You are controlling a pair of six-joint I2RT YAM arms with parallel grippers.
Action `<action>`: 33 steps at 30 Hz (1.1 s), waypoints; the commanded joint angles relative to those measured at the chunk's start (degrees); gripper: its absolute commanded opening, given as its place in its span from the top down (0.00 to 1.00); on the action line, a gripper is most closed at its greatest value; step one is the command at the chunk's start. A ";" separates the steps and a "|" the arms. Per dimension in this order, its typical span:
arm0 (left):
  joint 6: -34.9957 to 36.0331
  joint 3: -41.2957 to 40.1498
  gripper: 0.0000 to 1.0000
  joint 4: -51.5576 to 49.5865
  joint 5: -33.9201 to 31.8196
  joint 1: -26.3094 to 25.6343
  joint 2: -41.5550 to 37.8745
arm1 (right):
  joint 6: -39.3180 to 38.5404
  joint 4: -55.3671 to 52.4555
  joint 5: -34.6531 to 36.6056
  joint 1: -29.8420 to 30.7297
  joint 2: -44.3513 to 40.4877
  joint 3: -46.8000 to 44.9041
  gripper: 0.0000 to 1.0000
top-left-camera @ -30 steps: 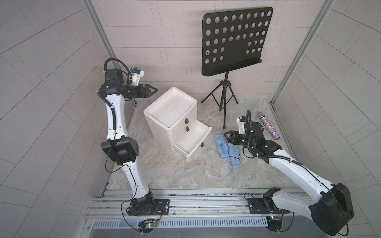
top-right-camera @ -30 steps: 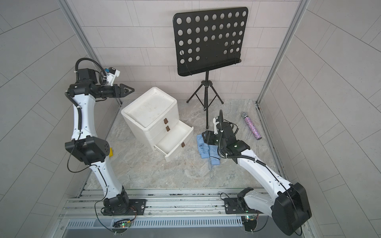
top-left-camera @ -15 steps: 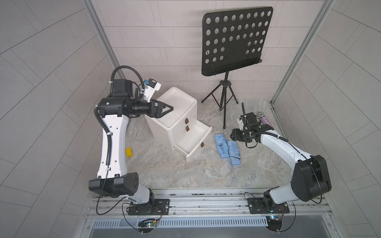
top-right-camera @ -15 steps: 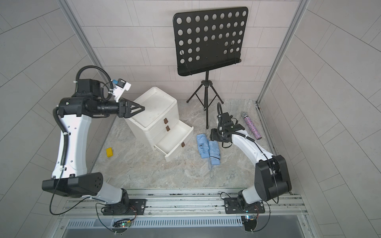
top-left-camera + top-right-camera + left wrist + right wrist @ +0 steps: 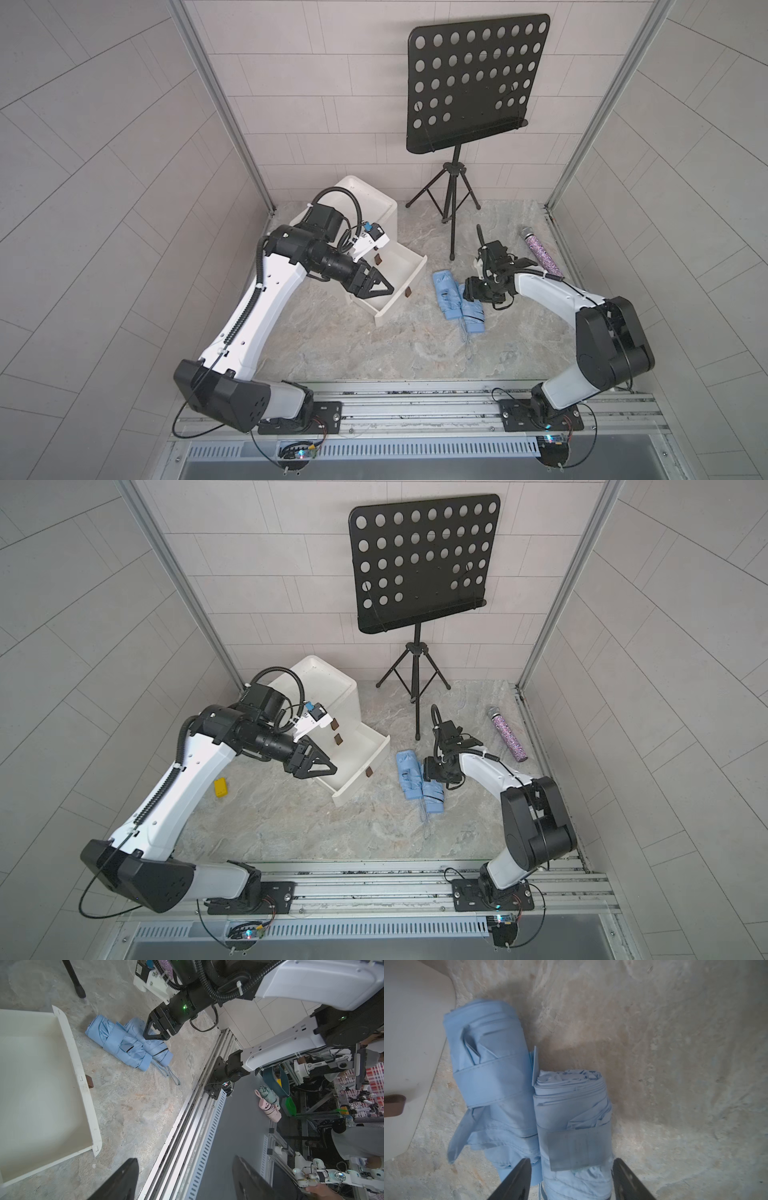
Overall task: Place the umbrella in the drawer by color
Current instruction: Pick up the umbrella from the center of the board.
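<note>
there, two blue umbrellas (image 5: 446,293) are laid touching on the worktop (image 5: 353,345), beside the open drawer (image 5: 395,309).
the farther umbrella (image 5: 571,1109) is straddled by the right pincer (image 5: 571,1160), jaws apart; the left pincer (image 5: 384,287), also apart, is by the drawer.

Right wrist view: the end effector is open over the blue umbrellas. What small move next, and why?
Probably ease the right end effector straight down, jaws open. Its fingers straddle the nearer umbrella, which touches the second umbrella; one finger sits over their seam. The left wrist view suggests the tips are at its top, not down its sides. Closing now might pinch only fabric.
</note>
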 commanded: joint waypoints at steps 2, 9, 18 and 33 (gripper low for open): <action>-0.54 -1.47 0.22 2.50 -1.70 -1.52 -0.28 | -0.68 0.53 1.10 0.35 0.86 -0.12 0.35; -1.72 -4.64 0.22 5.01 -2.91 -3.84 -0.58 | -0.84 1.02 2.05 0.42 3.40 0.39 0.34; -2.09 -5.36 0.22 5.68 -2.94 -4.45 -0.41 | -1.03 1.78 2.49 0.64 7.41 1.33 0.34; -2.19 -5.28 0.22 5.85 -3.53 -4.60 0.12 | -1.20 3.80 3.56 0.78 8.20 0.39 0.58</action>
